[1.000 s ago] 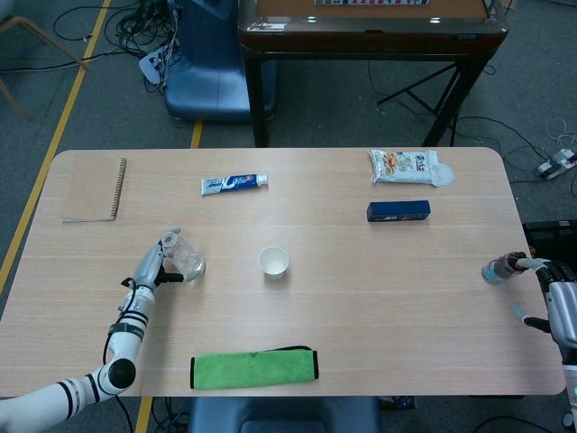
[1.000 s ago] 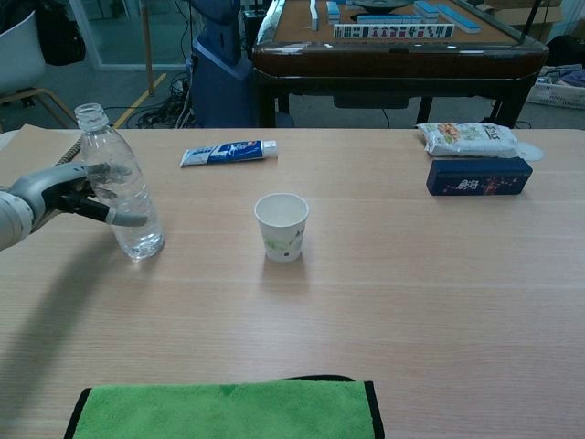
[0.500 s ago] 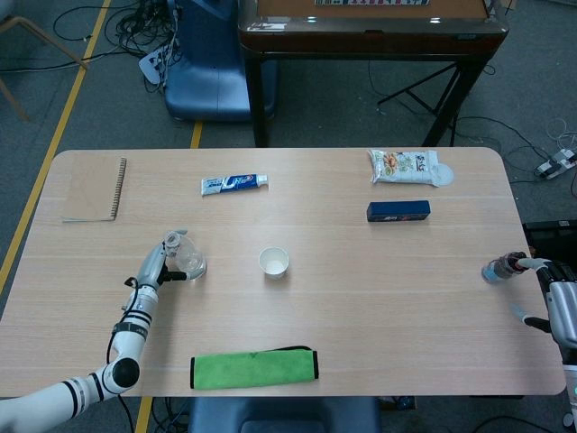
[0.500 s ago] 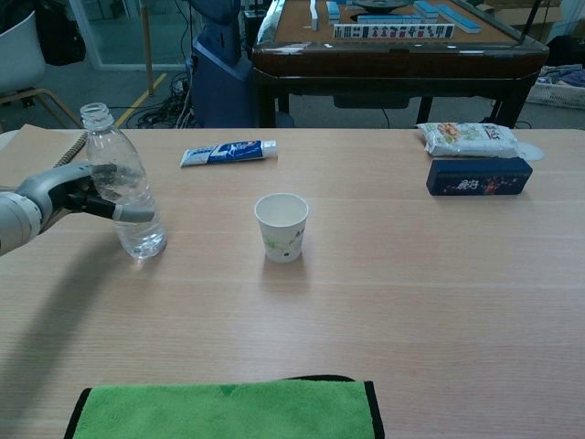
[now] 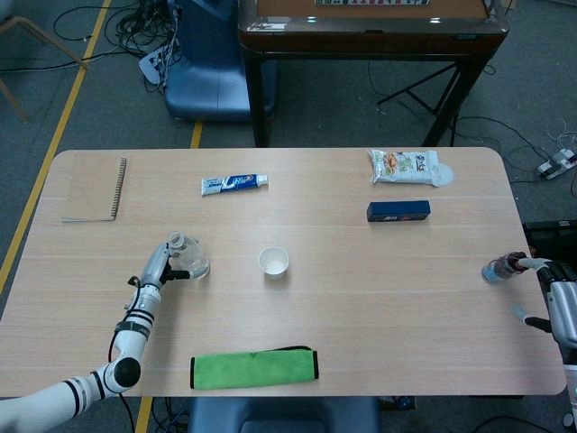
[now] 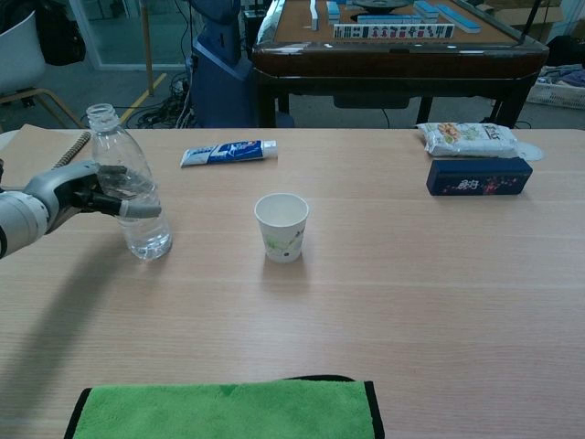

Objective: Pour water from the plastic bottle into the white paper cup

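A clear, uncapped plastic bottle (image 5: 187,259) (image 6: 132,197) stands upright left of centre, its base at the table surface. My left hand (image 5: 155,269) (image 6: 78,187) grips it from the left, fingers wrapped around its middle. The white paper cup (image 5: 273,262) (image 6: 281,227) stands upright a short way to the right of the bottle, apart from it. My right hand (image 5: 554,302) shows only in the head view, at the table's right edge, with its fingers spread. A small dark object (image 5: 494,269) lies at one fingertip.
A green cloth (image 5: 254,368) (image 6: 228,410) lies at the near edge. Along the far side are a notebook (image 5: 94,189), a toothpaste tube (image 5: 234,183) (image 6: 228,152), a blue box (image 5: 398,211) (image 6: 477,176) and a snack bag (image 5: 406,166) (image 6: 468,138).
My left hand has slid the bottle a little to the right, closer to the cup. The cup and the right hand have not moved.
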`<action>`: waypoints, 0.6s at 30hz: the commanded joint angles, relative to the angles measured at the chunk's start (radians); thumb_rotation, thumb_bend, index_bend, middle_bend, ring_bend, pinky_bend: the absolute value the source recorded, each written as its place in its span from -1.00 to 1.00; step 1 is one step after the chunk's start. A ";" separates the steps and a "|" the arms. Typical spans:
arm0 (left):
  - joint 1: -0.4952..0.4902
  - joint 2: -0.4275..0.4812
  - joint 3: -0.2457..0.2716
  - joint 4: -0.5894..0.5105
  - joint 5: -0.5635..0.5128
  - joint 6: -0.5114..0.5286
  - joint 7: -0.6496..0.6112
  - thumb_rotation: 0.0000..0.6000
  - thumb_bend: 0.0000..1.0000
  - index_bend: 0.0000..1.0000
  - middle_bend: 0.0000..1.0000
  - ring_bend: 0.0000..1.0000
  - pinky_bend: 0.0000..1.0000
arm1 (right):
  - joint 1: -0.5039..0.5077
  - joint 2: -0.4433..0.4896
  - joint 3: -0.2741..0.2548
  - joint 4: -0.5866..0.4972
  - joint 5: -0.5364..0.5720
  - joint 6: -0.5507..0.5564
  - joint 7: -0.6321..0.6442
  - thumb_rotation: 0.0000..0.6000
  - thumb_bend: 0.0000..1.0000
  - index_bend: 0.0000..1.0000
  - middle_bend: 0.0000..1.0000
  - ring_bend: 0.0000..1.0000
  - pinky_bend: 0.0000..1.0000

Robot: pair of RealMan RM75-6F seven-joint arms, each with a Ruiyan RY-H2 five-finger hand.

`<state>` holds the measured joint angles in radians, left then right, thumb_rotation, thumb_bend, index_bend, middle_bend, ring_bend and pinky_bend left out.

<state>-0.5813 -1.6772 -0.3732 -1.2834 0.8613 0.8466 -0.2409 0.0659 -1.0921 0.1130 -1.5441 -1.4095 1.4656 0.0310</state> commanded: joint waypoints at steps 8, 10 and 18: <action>0.003 -0.009 -0.001 0.012 0.019 0.008 -0.020 1.00 -1.00 -0.28 -0.42 -0.44 -0.37 | -0.001 0.002 0.000 0.000 -0.001 0.002 0.002 1.00 -1.00 -0.38 -0.35 -0.49 -0.11; 0.003 -0.010 0.000 0.014 0.022 0.010 -0.023 1.00 -1.00 -0.27 -0.42 -0.40 -0.31 | -0.001 0.002 0.001 0.000 0.000 0.002 0.003 1.00 -1.00 -0.38 -0.35 -0.49 -0.11; 0.005 -0.017 0.003 0.020 0.037 0.028 -0.021 1.00 -0.84 -0.22 -0.36 -0.31 -0.15 | -0.001 0.002 0.001 -0.001 0.002 0.001 0.002 1.00 -1.00 -0.38 -0.35 -0.49 -0.11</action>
<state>-0.5766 -1.6930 -0.3712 -1.2640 0.8971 0.8740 -0.2626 0.0646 -1.0902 0.1136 -1.5448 -1.4078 1.4661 0.0330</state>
